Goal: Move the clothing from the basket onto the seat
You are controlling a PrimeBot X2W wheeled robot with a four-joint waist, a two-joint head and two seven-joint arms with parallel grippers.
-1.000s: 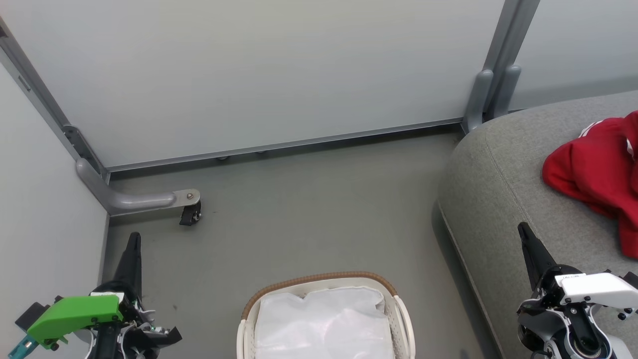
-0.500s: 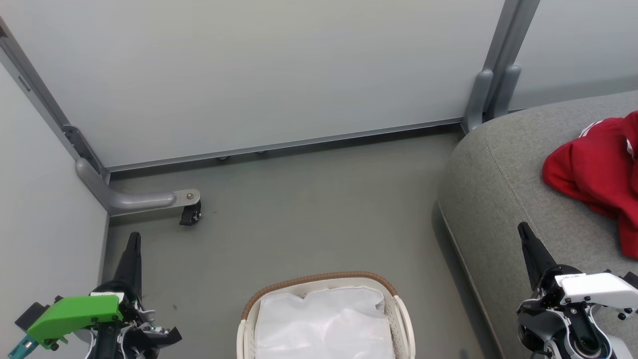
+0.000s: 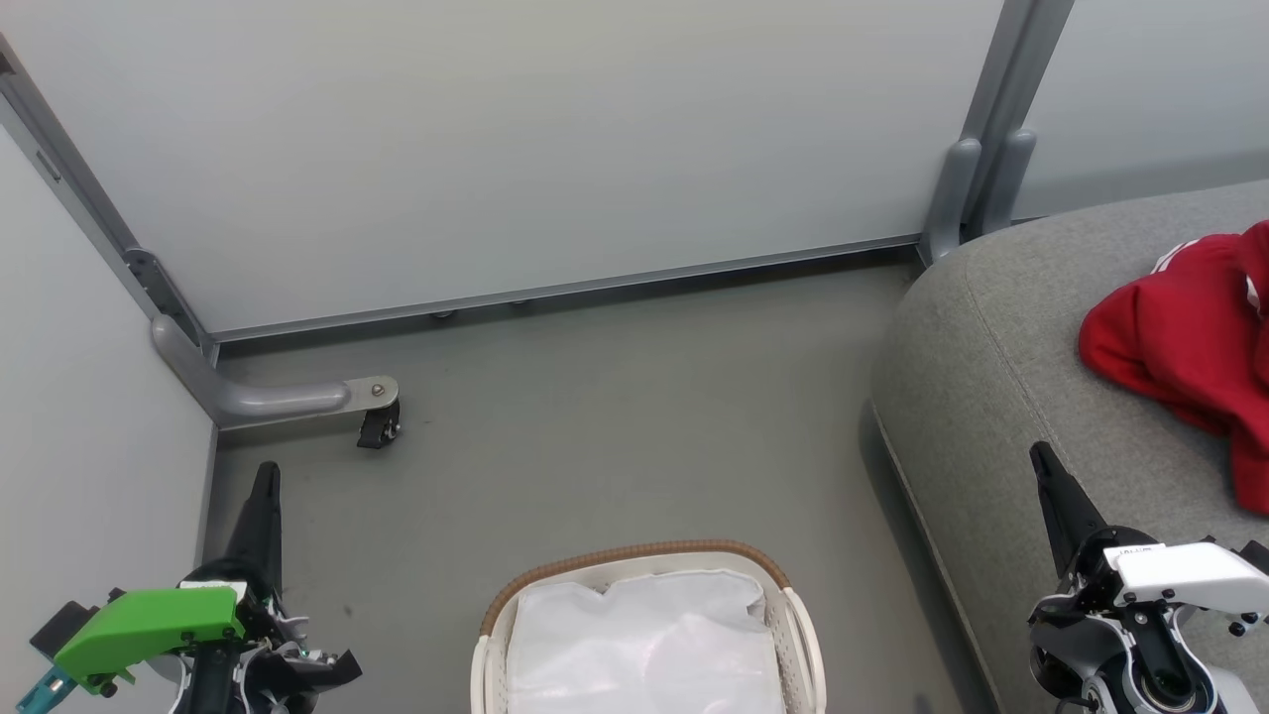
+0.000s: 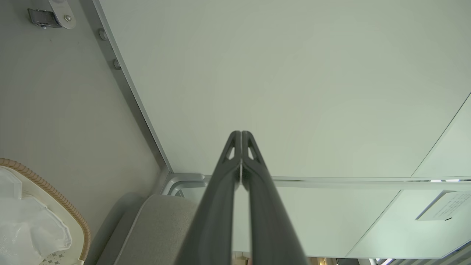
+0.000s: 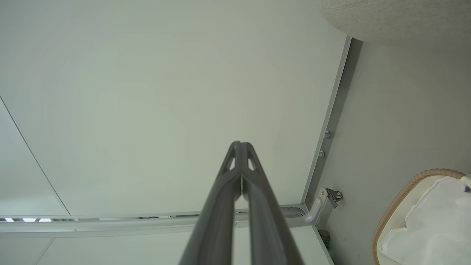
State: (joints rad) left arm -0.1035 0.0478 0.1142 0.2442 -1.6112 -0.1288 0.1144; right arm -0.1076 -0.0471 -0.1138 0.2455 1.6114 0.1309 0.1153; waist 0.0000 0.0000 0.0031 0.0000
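Nothing has shifted since the earlier frames: both arms keep their pose and the things lie as they did. In the head view we see the left end effector (image 3: 266, 474) low at the left above the floor (image 3: 615, 416), and the right end effector (image 3: 1039, 454) low at the right, in front of the seat (image 3: 991, 377). On each, the two dark fingers are pressed together with nothing between them. The wrist views show this close up, the tips meeting against a pale wall panel (image 3: 516, 149). The head view gives us the clothing (image 3: 1180, 337), a red heap with white stripes lying on the seat, well apart from the basket (image 3: 634, 553). The right edge cuts the heap off, and we can make out no print on it. The basket stands on the floor between the arms, its near half cut off by the bottom edge. Its white liner (image 3: 644, 635) is crumpled, and we cannot tell what lies beneath it. The left wrist view adds a paper notice (image 4: 441, 206) on a far panel, too small to read.
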